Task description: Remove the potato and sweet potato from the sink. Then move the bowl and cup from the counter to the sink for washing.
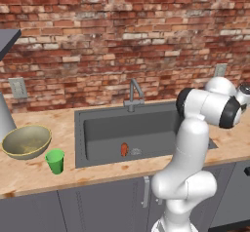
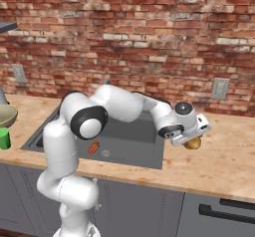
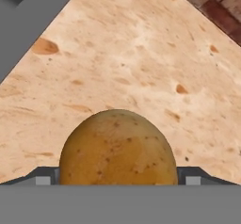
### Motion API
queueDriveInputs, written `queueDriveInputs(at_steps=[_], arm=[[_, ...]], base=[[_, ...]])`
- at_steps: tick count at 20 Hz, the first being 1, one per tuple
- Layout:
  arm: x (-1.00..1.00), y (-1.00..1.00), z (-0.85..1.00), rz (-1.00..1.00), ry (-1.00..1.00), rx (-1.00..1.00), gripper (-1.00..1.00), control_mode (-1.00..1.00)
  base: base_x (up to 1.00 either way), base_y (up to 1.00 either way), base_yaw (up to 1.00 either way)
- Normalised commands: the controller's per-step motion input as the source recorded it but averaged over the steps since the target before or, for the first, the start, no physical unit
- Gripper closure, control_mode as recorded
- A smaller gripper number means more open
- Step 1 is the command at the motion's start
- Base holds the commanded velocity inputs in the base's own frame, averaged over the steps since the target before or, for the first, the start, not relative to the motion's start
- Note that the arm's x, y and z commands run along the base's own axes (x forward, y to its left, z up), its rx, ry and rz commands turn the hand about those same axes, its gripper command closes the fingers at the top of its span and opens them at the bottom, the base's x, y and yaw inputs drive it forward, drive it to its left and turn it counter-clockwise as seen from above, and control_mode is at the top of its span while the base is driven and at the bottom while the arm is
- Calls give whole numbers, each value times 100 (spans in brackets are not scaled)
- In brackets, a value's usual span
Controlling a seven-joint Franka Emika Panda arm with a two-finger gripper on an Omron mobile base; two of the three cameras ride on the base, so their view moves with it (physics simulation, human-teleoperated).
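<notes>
Bowl [image 1: 27, 141] and cup [image 1: 55, 161] wait on the surface [image 1: 58, 124] left of the sink [image 1: 127, 131]; sweet potato [image 1: 124, 149] lies in the basin. Right of the sink, the tool [image 2: 193, 142], fingers wide, grips the potato [image 2: 193, 143] well above the surface — first removal apparently finishing. Next: lower the potato to the surface and let it go, reach into the basin for the sweet potato.

Glossy white, rounded arm [image 2: 119, 104] segments with dark joint caps (black, grey-rimmed)

No readable text, label, brand, number or sign appears anywhere.
</notes>
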Motion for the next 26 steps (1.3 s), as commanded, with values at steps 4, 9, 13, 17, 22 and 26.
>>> queueDriveInputs(at_steps=[4, 9, 13, 17, 22, 26], arm=[[5, 0, -19, 2, 0, 0, 100, -100], [6, 0, -20, 1, 0, 0, 100, -100], [6, 0, -22, 0, 0, 0, 100, -100], [6, 0, -22, 0, 0, 0, 100, -100], [5, 0, -22, 0, 0, 0, 100, -100], [6, 0, -22, 0, 0, 0, 100, -100]], base=[[0, 0, 0], [0, 0, 0], [0, 0, 0], [0, 0, 0], [0, 0, 0], [0, 0, 0]])
